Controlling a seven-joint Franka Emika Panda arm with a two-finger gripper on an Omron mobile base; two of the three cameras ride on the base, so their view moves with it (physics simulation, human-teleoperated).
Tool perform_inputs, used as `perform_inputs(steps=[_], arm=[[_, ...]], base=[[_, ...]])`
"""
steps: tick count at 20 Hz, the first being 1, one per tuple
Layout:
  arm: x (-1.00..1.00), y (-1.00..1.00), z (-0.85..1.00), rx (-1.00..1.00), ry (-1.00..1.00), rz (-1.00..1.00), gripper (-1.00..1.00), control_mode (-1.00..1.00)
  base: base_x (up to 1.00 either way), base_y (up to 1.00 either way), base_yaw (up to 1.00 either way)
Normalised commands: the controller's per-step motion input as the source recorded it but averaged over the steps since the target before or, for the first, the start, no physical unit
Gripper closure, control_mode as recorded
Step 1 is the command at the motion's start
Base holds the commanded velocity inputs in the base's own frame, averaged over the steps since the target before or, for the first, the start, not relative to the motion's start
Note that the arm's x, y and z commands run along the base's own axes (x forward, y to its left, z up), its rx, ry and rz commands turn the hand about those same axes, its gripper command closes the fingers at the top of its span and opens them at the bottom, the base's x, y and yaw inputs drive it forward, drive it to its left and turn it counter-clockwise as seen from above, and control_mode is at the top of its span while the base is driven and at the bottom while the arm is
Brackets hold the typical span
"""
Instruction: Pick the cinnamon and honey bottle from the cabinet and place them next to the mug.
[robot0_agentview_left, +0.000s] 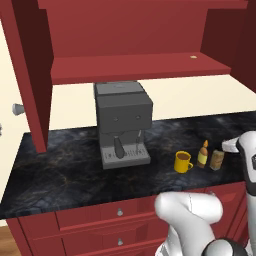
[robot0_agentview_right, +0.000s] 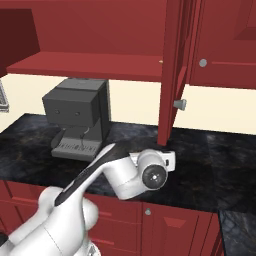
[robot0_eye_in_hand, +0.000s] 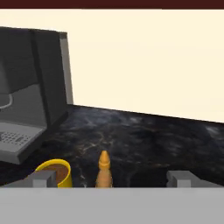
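Honey bottle stands on the counter just ahead of the tool, between its wide-open fingers, a bit toward the mug side. Cinnamon sits on the bottle's far side from the mug; all three in a close row, w/ coffee machine beyond the mug. Cabinet shelf looks bare. Judging by that, both items are placed & released; next move prob. just backing straight off w/o clipping the bottle.

mug left of honey bottle, cinnamon right
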Motion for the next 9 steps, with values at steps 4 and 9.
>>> perform_inputs(steps=[4, 9], arm=[[-0.36, 0.42, 0.28, 0.0, 0.03, -0.02, -1.0, -1.0], [-0.49, 0.47, 0.37, 0.0, -0.01, -0.06, -1.0, -1.0]], base=[[0.0, 0.0, 0.0], [0.0, 0.0, 0.0]])
